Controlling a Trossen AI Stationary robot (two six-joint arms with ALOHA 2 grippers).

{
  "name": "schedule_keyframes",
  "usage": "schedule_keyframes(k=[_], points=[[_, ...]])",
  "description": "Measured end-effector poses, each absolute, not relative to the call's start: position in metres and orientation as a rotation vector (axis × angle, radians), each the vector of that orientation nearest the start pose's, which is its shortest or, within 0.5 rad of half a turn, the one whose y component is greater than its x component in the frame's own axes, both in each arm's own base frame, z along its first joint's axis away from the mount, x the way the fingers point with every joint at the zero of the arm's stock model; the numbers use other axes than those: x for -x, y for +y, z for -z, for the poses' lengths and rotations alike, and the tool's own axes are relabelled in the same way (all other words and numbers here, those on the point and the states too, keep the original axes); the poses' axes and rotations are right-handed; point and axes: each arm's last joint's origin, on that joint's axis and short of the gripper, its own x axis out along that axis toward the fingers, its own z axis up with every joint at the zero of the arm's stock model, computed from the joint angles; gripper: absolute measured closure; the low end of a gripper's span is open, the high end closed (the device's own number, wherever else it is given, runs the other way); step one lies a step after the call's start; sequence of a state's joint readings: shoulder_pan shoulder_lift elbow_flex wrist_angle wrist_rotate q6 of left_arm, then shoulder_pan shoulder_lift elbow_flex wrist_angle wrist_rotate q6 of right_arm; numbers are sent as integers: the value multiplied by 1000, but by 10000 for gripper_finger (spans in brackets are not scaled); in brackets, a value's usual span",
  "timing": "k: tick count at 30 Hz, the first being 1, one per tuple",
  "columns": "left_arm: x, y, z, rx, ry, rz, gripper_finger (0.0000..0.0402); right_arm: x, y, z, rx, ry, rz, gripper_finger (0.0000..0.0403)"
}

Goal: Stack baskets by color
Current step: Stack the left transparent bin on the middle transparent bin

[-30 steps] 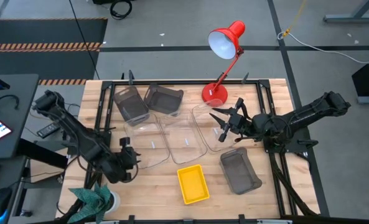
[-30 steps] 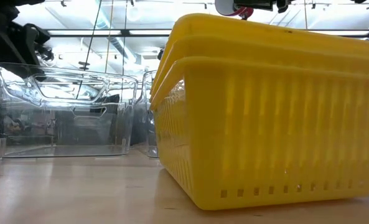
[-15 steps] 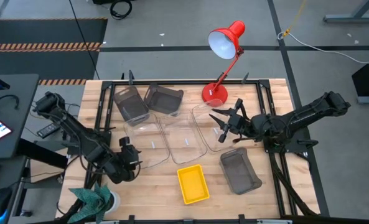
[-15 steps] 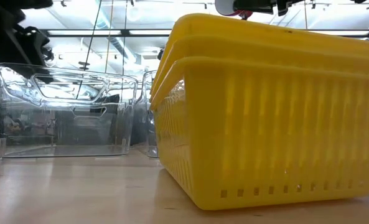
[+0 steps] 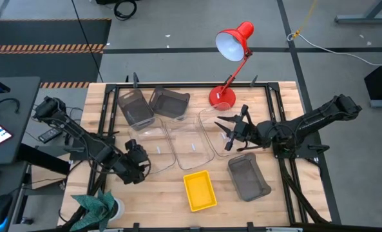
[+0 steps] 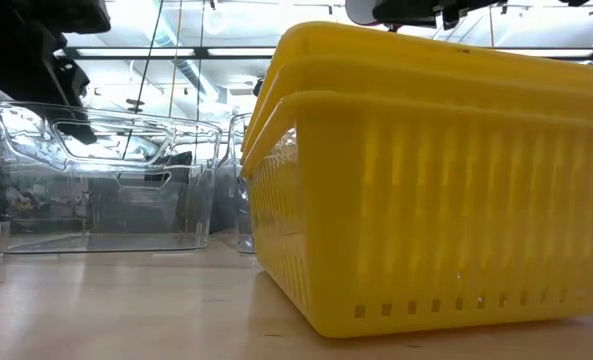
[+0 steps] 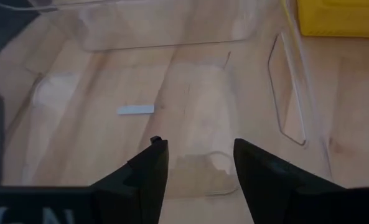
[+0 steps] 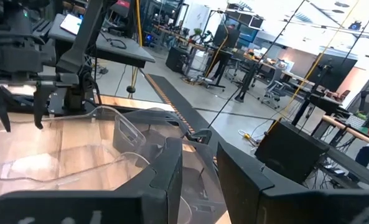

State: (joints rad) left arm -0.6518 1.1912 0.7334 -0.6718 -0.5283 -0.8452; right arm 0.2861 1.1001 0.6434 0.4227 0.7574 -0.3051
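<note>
Three clear baskets stand side by side mid-table: left (image 5: 153,151), middle (image 5: 189,145), right (image 5: 213,129). Two dark grey baskets (image 5: 136,106) (image 5: 168,102) sit at the far left, and a third (image 5: 248,177) sits near right. The nested yellow baskets (image 5: 199,190) (image 6: 426,180) stand by the near edge. My left gripper (image 5: 141,162) (image 7: 196,149) hangs open over the left clear basket's near left end (image 7: 190,93), slanting down. My right gripper (image 5: 229,133) (image 8: 200,165) lies level above the right clear basket's right wall, part open. My right gripper has nothing between its two fingers. It comes in level from the table's right, across that wall. Neither finger is inside the basket. The basket's bottom is on the table.
A red desk lamp (image 5: 232,45) stands at the far edge, its base (image 5: 221,96) just beyond the right clear basket. A black frame (image 5: 104,116) runs along the table's sides. Bare wood lies between the yellow stack and the left clear basket.
My left gripper has turned a little over the left clear basket's near left end. The baskets stand where they were.
</note>
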Motion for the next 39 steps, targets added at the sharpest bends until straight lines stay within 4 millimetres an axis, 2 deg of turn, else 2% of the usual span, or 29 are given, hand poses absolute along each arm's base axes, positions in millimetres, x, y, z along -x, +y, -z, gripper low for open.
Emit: schedule_keyframes(k=[4, 10, 15, 25, 34, 39], points=[[-175, -116, -212, 164, 882, -270, 214, -231, 48, -282, 318, 101, 460, 298], [-184, -118, -226, 187, 875, -256, 214, -231, 47, -282, 320, 100, 464, 298], [-201, -128, -230, 152, 913, -270, 214, -231, 49, -282, 320, 99, 454, 298], [-240, -143, -240, 67, 1118, -329, 214, -229, 57, -282, 318, 89, 413, 298], [-250, -141, -264, 103, 1118, -335, 214, -226, 69, -282, 327, 82, 362, 298], [-254, -144, -263, 152, 1119, -287, 214, -224, 73, -282, 329, 82, 361, 298]])
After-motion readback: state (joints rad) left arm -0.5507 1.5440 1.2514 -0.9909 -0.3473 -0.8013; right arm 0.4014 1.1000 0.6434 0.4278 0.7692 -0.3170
